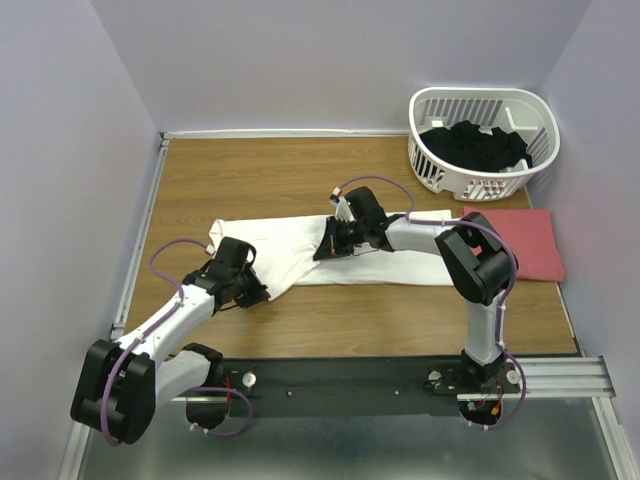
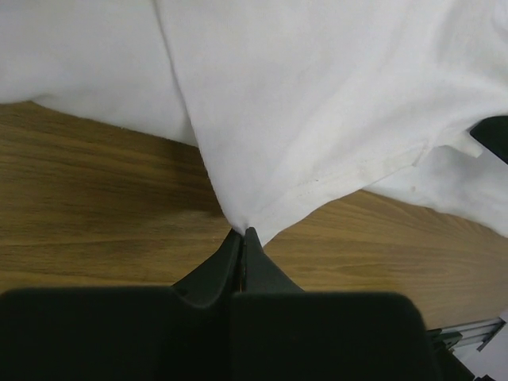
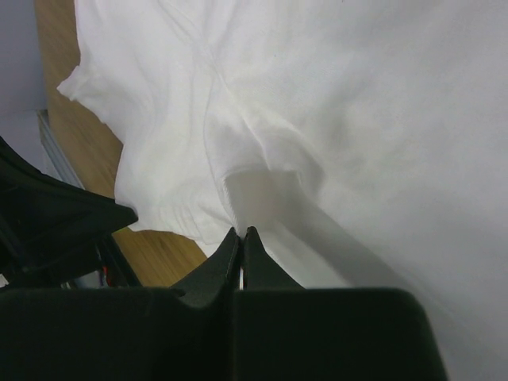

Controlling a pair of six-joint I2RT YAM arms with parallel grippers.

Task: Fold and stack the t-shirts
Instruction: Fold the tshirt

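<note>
A large white t-shirt (image 1: 290, 245) lies partly spread across the middle of the wooden table (image 1: 300, 170). My left gripper (image 1: 260, 292) is shut on its near-left corner. In the left wrist view the fabric (image 2: 317, 103) rises from the pinched jaws (image 2: 242, 232). My right gripper (image 1: 324, 250) is shut on a raised fold near the shirt's middle. In the right wrist view the cloth (image 3: 357, 119) tents up from the jaws (image 3: 242, 232). A folded salmon-red t-shirt (image 1: 515, 242) lies flat at the right, partly behind the right arm.
A white slatted basket (image 1: 432, 160) holding dark clothes (image 1: 475, 145) stands at the back right corner. Walls close in the table on three sides. A metal rail (image 1: 560, 375) runs along the near edge. The left arm (image 3: 48, 230) shows at the left of the right wrist view.
</note>
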